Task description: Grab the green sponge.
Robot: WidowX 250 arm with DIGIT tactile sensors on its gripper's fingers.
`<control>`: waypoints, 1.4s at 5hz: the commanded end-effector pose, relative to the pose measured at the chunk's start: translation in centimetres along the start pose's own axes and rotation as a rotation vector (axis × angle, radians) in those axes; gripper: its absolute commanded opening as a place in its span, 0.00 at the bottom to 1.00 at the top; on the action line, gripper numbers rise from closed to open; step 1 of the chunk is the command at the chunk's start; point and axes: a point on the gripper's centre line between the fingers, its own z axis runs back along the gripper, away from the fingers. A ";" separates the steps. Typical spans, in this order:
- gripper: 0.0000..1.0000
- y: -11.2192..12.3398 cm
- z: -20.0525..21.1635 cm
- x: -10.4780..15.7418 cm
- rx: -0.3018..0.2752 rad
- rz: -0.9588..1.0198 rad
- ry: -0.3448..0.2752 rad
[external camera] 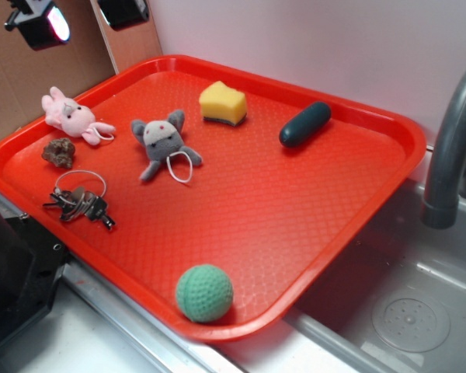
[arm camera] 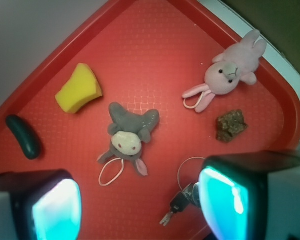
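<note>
Overhead, the pincer [arm camera: 140, 205] hangs above the near-left part of a red textured plastic tray [external camera: 311, 210], its two glowing-tipped fingers [arm camera: 55, 207] spread wide apart with nothing between them. The sponge [external camera: 223, 102], a small yellow foam wedge with a thin darker scrub layer along its underside, lies toward the tray's far edge, well apart from the pincer. Just to the sponge's right in the exterior view lies a dark green rounded cylinder [external camera: 304, 124], tilted on the tray floor. Between the sponge and the pincer in the wrist view sprawls a grey plush mouse with a pale face and a white loop [arm camera: 130, 137]. A pink plush rabbit [external camera: 74, 116] lies near the tray's left rim, a brown rough lump [external camera: 59, 151] just beside it, and a bunch of keys on metal rings [external camera: 81, 198] nearer the front. A green dimpled ball [external camera: 204, 292] sits at the tray's front rim, far from the sponge. Right of the tray, a grey faucet [external camera: 450, 148] stands over a metal sink [external camera: 404, 311].
</note>
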 end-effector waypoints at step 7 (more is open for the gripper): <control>0.00 -5.4 -15.1 5.7 0.108 0.192 -0.063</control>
